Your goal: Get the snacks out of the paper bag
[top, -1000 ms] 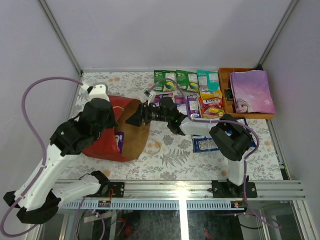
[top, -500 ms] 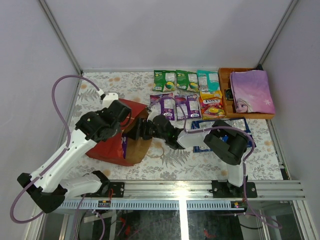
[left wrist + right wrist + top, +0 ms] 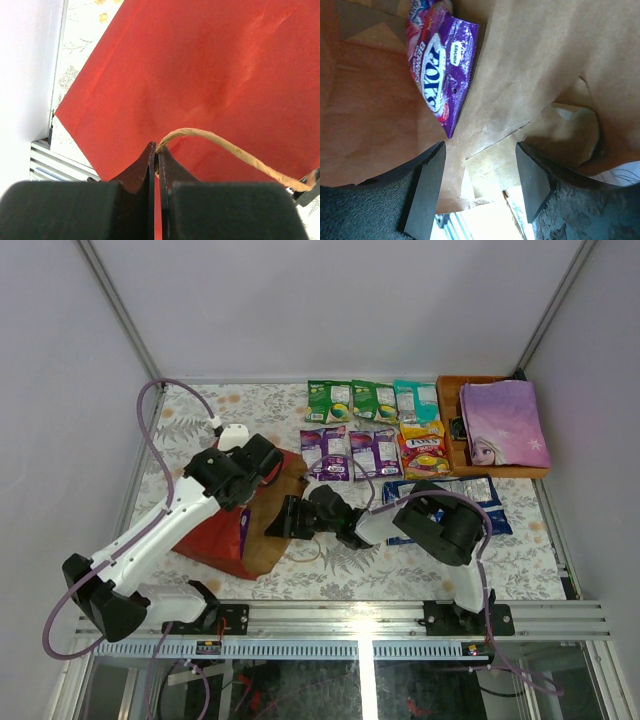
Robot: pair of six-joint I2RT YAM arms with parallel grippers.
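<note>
Pinching the twine handle (image 3: pixel 225 147) of the paper bag (image 3: pixel 200 75), the left gripper (image 3: pixel 154 151) has its fingers pressed together on the cord, just above the bag's red outer face. The bag lies on its side on the floral table (image 3: pixel 340 555), left of centre, with its brown mouth facing the right arm. The right gripper (image 3: pixel 480 167) is at that mouth with its fingers spread wide and holding nothing. A purple packet (image 3: pixel 440 70) lies on the kraft lining inside, one corner just beside a fingertip (image 3: pixel 437 150); whether they touch I cannot tell. Half a second ago the right gripper was further from the near edge of the table, and the left wrist has swung toward the far right; the packets already out (image 3: pixel 372 400) and the blue bag (image 3: pixel 495 505) lie as before
</note>
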